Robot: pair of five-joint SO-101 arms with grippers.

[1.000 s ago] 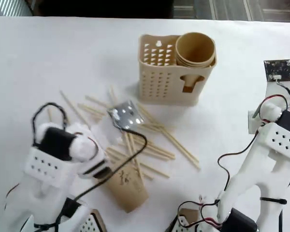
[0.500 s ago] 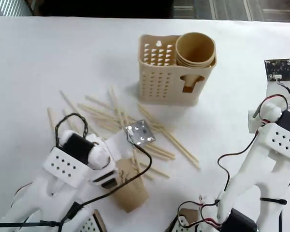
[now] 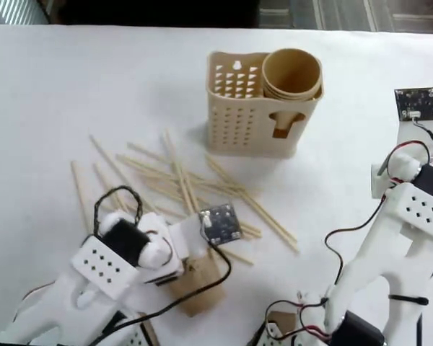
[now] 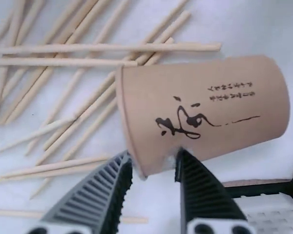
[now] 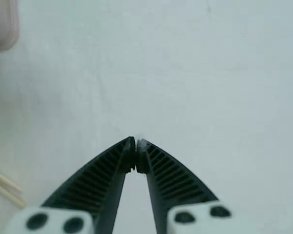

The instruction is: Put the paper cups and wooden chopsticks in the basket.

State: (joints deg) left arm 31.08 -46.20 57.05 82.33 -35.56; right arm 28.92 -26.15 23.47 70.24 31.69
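Down near the table's (image 3: 72, 86) front edge, the loose paper cup (image 4: 205, 112) lies on its side, its mouth turned towards the scattered wooden chopsticks (image 4: 63, 53). The left gripper (image 4: 152, 161) is low over it, jaws partly apart, and a bit of the cup's rim sits between the two tips. I can't tell whether they press on it. The right gripper (image 5: 136, 144) hangs over bare tabletop, well away from the cup, its jaws together on nothing. Farther back stands the basket (image 3: 249, 119), with stacked cups (image 3: 292, 72) in one compartment.
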